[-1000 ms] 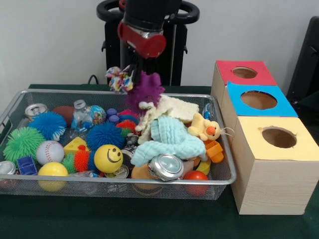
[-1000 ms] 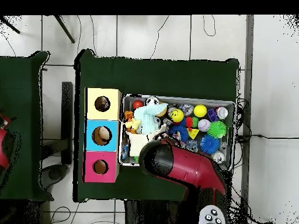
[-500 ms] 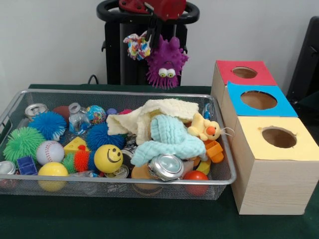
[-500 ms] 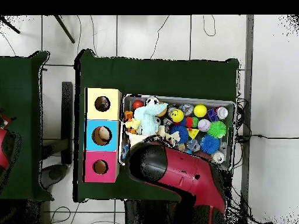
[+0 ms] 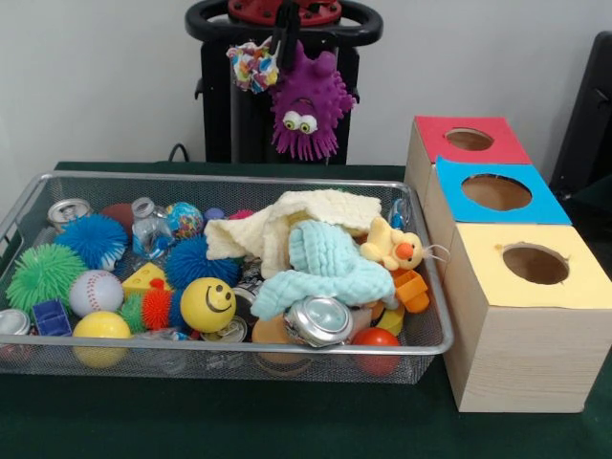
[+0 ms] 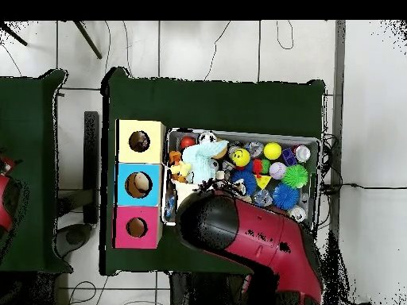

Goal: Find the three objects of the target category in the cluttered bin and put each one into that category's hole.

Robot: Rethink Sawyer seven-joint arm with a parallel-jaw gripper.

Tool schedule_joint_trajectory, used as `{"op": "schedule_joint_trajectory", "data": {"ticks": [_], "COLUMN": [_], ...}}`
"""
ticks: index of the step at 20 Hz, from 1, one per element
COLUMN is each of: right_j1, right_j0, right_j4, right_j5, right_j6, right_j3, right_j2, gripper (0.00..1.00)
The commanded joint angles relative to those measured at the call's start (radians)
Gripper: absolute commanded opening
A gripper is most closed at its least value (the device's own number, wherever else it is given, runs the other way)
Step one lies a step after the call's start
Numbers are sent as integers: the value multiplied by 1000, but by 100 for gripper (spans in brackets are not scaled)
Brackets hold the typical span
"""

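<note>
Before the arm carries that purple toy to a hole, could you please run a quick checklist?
1. Purple toy lifted clear of the bin: ok.
2. Only one thing lifted: not ok, a multicolored scrap hangs beside it.
3. Gripper shut firmly on the toy: ok.
4. Red hole, blue hole and yellow hole unblocked: ok.
5. Which hole suits the toy: cannot tell.

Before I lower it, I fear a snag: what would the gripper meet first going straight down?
The gripper, shut on the purple monster toy, would probably bring it onto the cream cloth at the bin's far side; depth is unclear.
</note>
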Motion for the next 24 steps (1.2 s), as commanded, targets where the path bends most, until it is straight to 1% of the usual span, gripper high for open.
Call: {"op": "schedule_joint_trajectory", "data": {"ticks": [1,8,12,18,24], "right_j1": [26,36,55,62,69], "right_j0": [-22,-44,-58,-54,-61], "right_j4": [33,31,33,38,39], "right_j5": [5,-27,-54,-72,-81], "right_j6": [139,119,113,120,104], "right_j3": [-14,-10,-14,-8,-6], "right_j2": [29,39,55,64,74], "gripper": [0,0,0,0,0]}}
